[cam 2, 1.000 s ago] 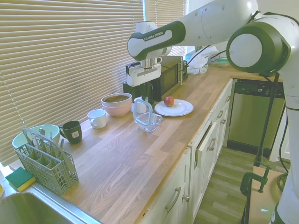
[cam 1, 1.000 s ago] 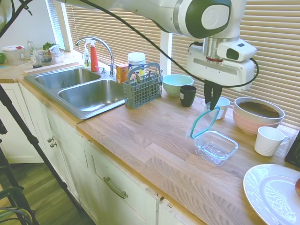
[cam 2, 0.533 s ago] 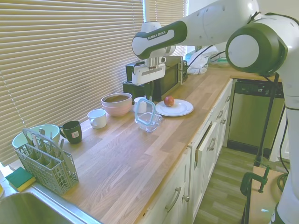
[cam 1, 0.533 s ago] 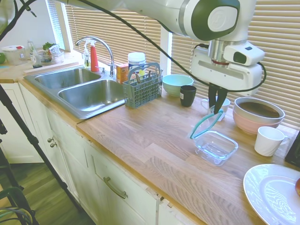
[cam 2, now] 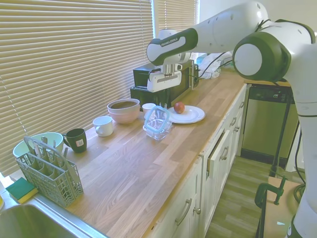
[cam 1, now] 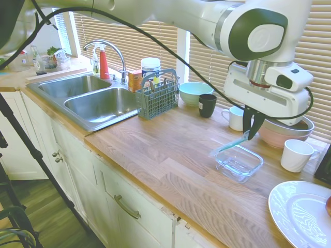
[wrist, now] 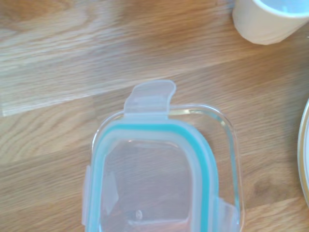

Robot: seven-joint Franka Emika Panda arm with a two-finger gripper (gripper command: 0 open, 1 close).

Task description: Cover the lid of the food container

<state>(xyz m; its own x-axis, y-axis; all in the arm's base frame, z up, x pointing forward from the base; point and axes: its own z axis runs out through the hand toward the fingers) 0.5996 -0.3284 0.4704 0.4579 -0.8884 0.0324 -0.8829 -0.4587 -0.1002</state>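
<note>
Pinched in the pincer [cam 1: 250,135], right of centre in the first exterior view, the lid [cam 1: 230,144] is held tilted over the food container [cam 1: 239,162] on the tabletop [cam 1: 155,150]. Rim contact cannot be confirmed. If released skewed, the lid could slide off.
</note>
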